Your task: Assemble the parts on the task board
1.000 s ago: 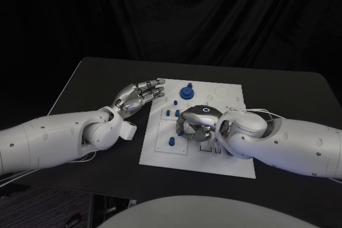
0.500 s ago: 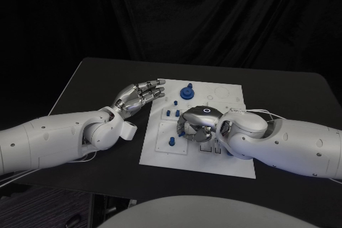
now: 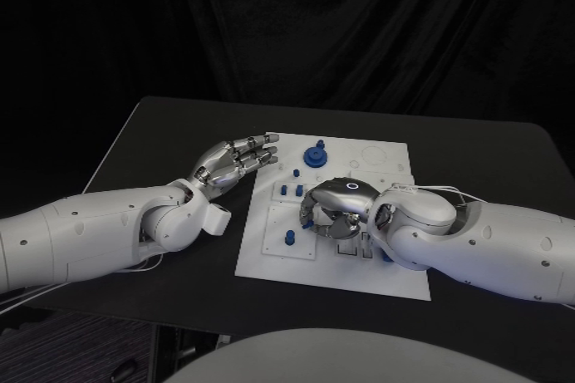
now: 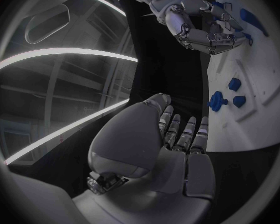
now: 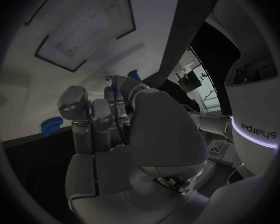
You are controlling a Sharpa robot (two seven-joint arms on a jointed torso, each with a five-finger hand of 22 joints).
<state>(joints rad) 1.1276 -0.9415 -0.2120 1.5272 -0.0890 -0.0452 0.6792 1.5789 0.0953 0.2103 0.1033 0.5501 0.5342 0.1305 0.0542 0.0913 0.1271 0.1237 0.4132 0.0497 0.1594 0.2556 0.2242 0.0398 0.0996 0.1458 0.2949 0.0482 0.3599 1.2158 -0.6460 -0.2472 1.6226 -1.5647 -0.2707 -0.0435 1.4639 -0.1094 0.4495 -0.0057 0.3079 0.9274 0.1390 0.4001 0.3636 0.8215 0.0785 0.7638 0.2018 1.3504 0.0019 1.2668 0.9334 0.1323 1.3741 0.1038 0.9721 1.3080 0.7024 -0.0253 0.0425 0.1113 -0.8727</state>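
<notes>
The right robot hand (image 3: pixel 336 210) hangs curled over the middle of the board (image 3: pixel 273 262), fingers bent down toward the plate. A blue part (image 5: pixel 133 75) peeks out just past its fingertips, but whether it is pinched or merely close I cannot tell. That part lies directly under and just ahead of those fingers, so the right robot hand is far the nearer one for the coming move, probably a seating or a pick. The part's long axis is hidden.

The left robot hand (image 3: pixel 235 161) hovers released, fingers apart and holding nothing, near the board's edge, above the dark surface (image 3: pixel 156 142).

The board is a flat, matte white plate with shallow cut outlines. Small blue pegs (image 3: pixel 289 236) stand near the right robot hand's thumb side; a round blue knob (image 3: pixel 315 154) stands beyond it. All look like hard smooth plastic.
</notes>
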